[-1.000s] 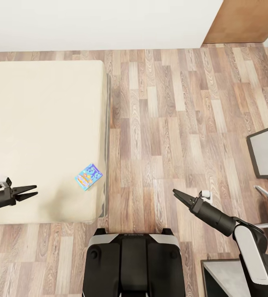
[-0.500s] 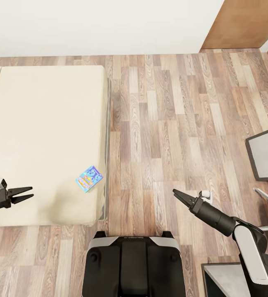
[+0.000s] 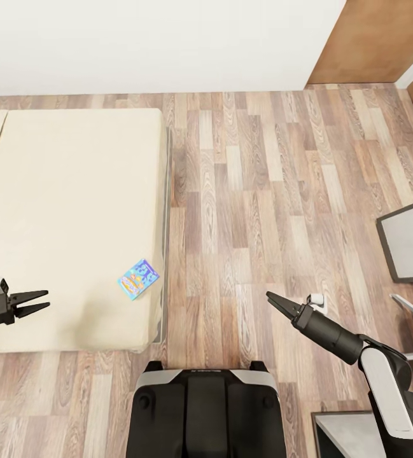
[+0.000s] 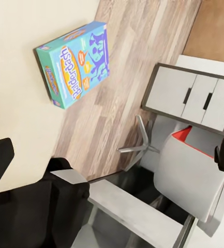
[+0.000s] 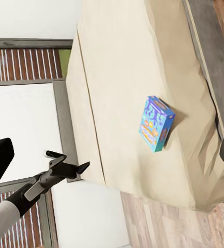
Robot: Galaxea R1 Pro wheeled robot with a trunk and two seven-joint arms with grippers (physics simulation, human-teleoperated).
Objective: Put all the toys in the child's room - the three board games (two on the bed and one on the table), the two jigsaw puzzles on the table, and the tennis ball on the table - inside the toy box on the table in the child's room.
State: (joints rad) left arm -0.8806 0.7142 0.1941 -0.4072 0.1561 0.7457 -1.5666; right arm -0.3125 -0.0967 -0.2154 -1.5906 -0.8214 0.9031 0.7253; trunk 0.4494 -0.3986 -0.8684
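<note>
Blue board game (image 3: pixel 139 278) lies on the bed (image 3: pixel 66 216) (left claw (image 3: pixel 41 301) spread, right claw (image 3: pixel 271 298) pressed together).

bed (image 3: pixel 53 210) cut off at edge

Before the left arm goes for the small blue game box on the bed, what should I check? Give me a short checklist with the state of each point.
1. Small blue printed game box in view: ok, it lies flat on the beige mattress, near the edge facing the wood floor.
2. Left gripper open: ok, its fingers are spread.
3. Left gripper empty: ok, nothing sits between the fingers.
4. Path from gripper to box: ok, only bare mattress lies between them.
5. Right gripper out of the way: ok, it hangs over the wood-plank floor, apart from the bed.
6. Right gripper open: not ok, its fingers look closed together.
</note>
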